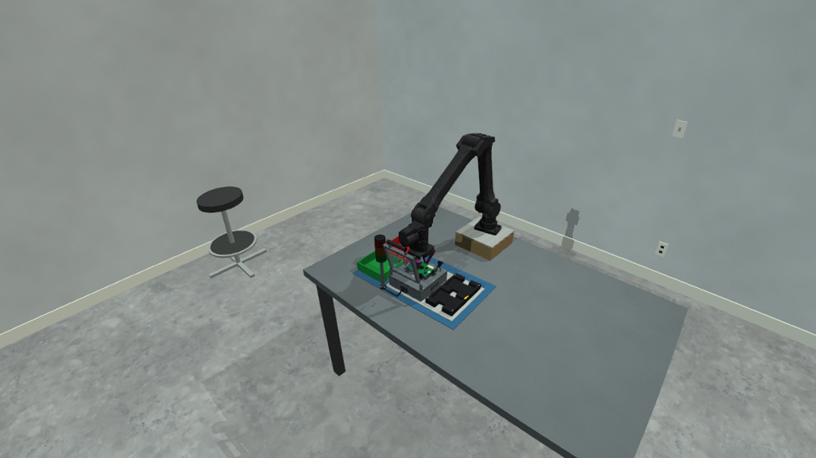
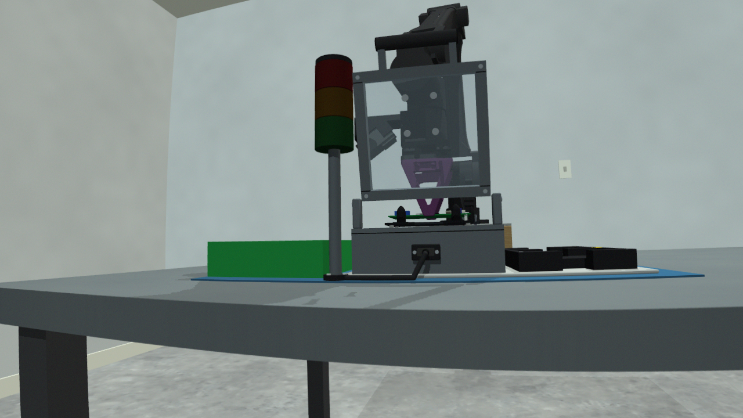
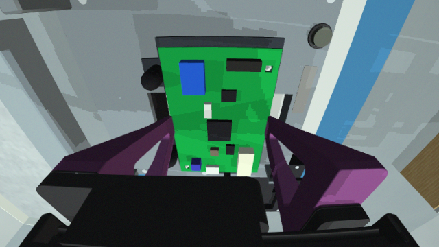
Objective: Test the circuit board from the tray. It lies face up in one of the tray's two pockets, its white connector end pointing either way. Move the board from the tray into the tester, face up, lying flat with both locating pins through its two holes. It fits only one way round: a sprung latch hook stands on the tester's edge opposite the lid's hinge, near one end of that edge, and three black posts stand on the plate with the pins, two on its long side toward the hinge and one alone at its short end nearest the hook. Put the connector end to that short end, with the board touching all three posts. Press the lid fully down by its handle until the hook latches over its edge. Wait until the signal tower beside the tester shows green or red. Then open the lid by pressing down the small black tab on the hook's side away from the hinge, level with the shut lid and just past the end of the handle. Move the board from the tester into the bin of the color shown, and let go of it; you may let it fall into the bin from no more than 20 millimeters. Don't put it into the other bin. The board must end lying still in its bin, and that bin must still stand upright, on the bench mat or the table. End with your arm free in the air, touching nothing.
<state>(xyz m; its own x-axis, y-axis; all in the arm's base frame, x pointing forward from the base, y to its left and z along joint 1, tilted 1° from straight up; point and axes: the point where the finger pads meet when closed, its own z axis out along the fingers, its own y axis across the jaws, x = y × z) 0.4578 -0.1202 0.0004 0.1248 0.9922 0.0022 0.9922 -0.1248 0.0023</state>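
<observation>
The green circuit board lies face up and level at the tester's plate, between my purple fingers. My gripper is shut on the board's long edges and points straight down into the grey tester. The board's white connector is at the end nearest my palm. A black post stands at the board's left edge. The clear lid stands upright and open, with its handle on top. The signal tower shows no bright light.
A green bin stands left of the tester, and a red bin shows just behind it. The black tray lies to the right on the blue mat. My arm's base stands on a box.
</observation>
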